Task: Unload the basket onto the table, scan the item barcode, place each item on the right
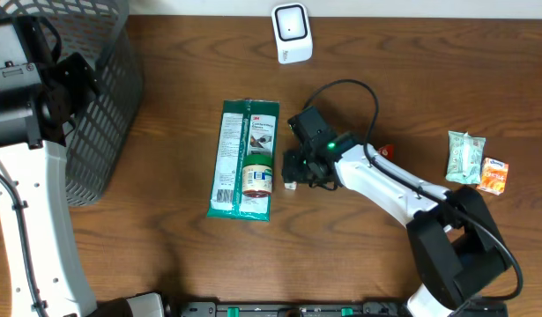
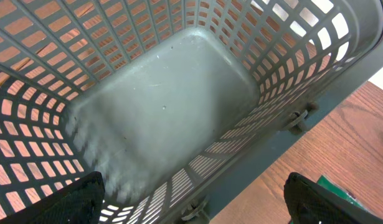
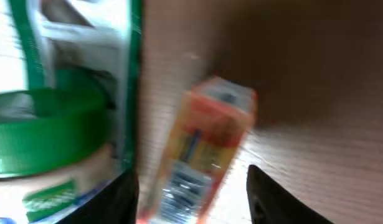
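Right gripper astride orange box, grip unclear tbh; tilted box could slip, finger might snag packet. Left gripper wide over basket.

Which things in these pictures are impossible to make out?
- Any barcode on the orange box: right wrist view, motion blur.
- Same box, overhead view: mostly hidden under the right gripper.
- Whether its jaws touch the box: blurred.
- Print on the jar: overhead, too small.
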Tool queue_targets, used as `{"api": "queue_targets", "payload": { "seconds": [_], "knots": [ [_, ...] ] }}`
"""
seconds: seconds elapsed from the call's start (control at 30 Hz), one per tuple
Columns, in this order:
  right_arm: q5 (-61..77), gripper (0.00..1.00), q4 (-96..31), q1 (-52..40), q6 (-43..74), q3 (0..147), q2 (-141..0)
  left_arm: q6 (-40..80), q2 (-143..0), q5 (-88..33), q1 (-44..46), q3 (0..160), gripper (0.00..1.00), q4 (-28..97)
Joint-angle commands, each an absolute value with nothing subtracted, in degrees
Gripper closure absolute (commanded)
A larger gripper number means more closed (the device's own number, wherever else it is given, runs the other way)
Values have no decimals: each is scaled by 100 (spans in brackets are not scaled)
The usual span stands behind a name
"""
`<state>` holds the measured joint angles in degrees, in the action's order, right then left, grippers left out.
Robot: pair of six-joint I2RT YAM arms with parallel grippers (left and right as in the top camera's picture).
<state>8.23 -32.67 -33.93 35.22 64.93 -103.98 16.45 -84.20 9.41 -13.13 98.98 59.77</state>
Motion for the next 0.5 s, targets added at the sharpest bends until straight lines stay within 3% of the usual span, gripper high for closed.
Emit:
{"api": "queue_targets", "payload": {
  "seconds": [0.0,0.2,0.33,0.47],
  "knots": [
    [425,52,-3538,-3249,3546,6539,-10230,1590,-8414,1013,-1343,9933,8,5979],
    [-180,47,-4296,-2902,3301,6541,-9638,1588,-8414,1013,-1343,9933,8,5979],
    [-207,46,-4309,-2840,2550,6554,-9448,1588,-8414,1013,-1343,9933,7,5979],
    [169,50,-4278,-2886,2246,6578,-9275,1590,-8414,1013,-1343,9933,8,5979]
  ]
}}
